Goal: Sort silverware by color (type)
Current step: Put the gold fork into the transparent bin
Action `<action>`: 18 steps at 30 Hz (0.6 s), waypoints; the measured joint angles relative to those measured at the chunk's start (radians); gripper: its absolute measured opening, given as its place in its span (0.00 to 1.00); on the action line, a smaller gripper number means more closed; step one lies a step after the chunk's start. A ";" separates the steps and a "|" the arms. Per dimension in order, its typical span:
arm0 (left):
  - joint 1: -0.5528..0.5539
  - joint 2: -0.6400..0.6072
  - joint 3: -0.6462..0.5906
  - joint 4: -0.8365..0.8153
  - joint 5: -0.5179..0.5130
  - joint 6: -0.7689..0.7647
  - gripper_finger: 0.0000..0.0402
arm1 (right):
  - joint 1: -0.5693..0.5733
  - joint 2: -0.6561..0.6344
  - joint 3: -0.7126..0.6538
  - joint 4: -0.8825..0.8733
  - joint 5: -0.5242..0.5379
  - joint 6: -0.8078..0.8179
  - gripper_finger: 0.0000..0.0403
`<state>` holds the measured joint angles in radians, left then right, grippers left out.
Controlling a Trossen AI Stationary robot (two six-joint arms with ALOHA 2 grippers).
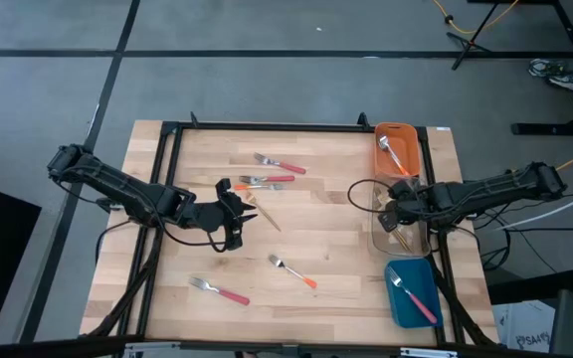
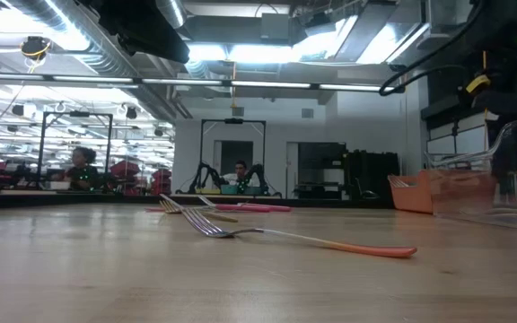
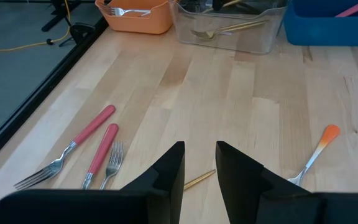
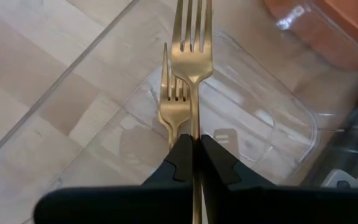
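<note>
Right wrist view: the right gripper [image 4: 194, 152] pinches a gold fork [image 4: 193, 37] above the clear bin [image 4: 272, 118]; the left gripper [image 3: 199, 165] hovers, fingers parted, mid-table.

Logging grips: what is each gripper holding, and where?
Right gripper: gold fork, pinched by its handle, over the clear bin. Left gripper: nothing.

Bright ceiling strips [image 2: 240, 54] are flooding the room evenly, leaving only soft shadows on the counter [image 1: 306, 249]. Glare is glinting off the clear bin [image 4: 272, 118]. In the low view, the counter's near edge is blurring out of focus.
</note>
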<state>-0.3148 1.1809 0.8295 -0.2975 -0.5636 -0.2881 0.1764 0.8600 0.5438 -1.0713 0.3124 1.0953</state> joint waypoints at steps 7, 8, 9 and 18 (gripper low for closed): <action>0.000 0.000 0.000 0.000 0.000 0.000 0.21 | 0.000 0.047 0.000 0.008 -0.019 -0.010 0.00; 0.000 0.000 0.000 0.000 0.000 0.000 0.21 | 0.000 0.061 0.000 0.009 -0.028 -0.019 0.00; 0.000 0.000 0.000 0.000 0.000 0.000 0.21 | 0.000 0.075 0.000 0.010 -0.040 -0.028 0.00; 0.000 0.000 0.000 0.000 0.000 0.002 0.21 | 0.000 0.210 0.000 0.024 -0.055 -0.030 0.00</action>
<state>-0.3147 1.1805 0.8295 -0.2974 -0.5638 -0.2859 0.1764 1.0705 0.5438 -1.0477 0.2577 1.0653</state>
